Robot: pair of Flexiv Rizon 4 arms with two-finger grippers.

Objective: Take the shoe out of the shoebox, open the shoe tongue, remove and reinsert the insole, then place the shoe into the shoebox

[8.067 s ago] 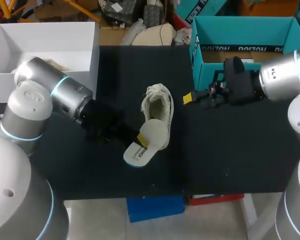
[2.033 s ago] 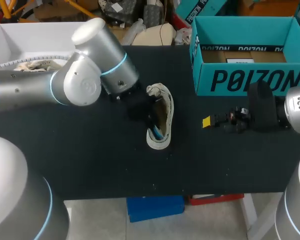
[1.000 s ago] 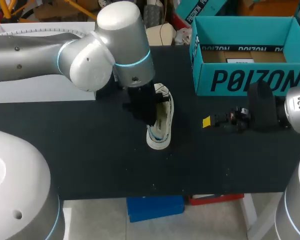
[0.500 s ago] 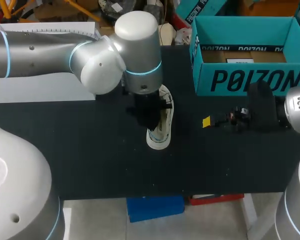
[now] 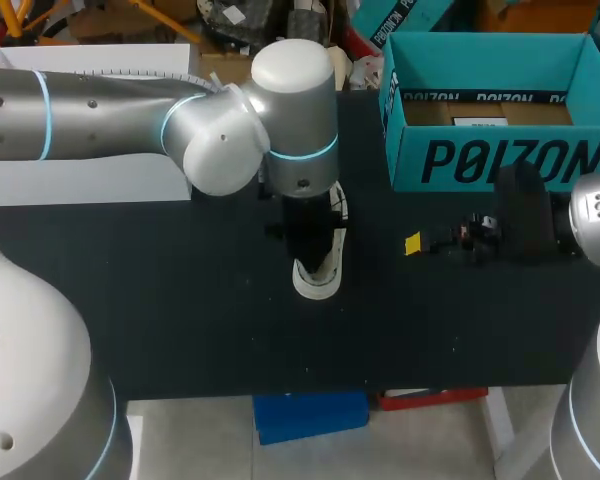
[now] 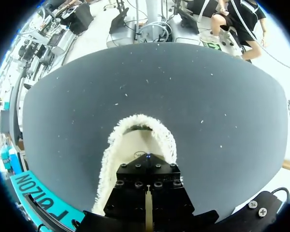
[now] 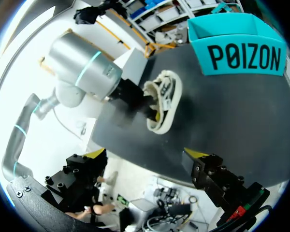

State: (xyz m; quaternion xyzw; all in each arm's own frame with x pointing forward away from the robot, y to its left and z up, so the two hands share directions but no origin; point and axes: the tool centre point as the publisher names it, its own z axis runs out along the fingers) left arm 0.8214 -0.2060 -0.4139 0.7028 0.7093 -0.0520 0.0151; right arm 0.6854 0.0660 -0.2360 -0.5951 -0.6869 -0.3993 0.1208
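We are holding the fingertips (image 7: 195, 153) of our right gripper (image 5: 414, 244) wide apart, with nothing between them. That gripper is hanging well above the black table (image 5: 180, 320), just in front of the teal shoebox (image 5: 500, 160) and well apart from the shoe (image 5: 320, 276). Our left gripper (image 5: 306, 238) is pointing straight down into the shoe's opening. It is closed, but its black body is blocking our look inside from every view, so we cannot tell whether it is gripping anything.

The cream-white shoe is standing on its sole near the middle of the table, outside the shoebox, with one rounded end showing past the gripper toward the table's near edge. From the left wrist, we are seeing its fuzzy rim curving around just ahead of the gripper. The shoebox is sitting open at the back right of the table. Our left arm is coming in from the left, passing over a white box (image 5: 70, 185), and our right arm is coming in from the right edge.
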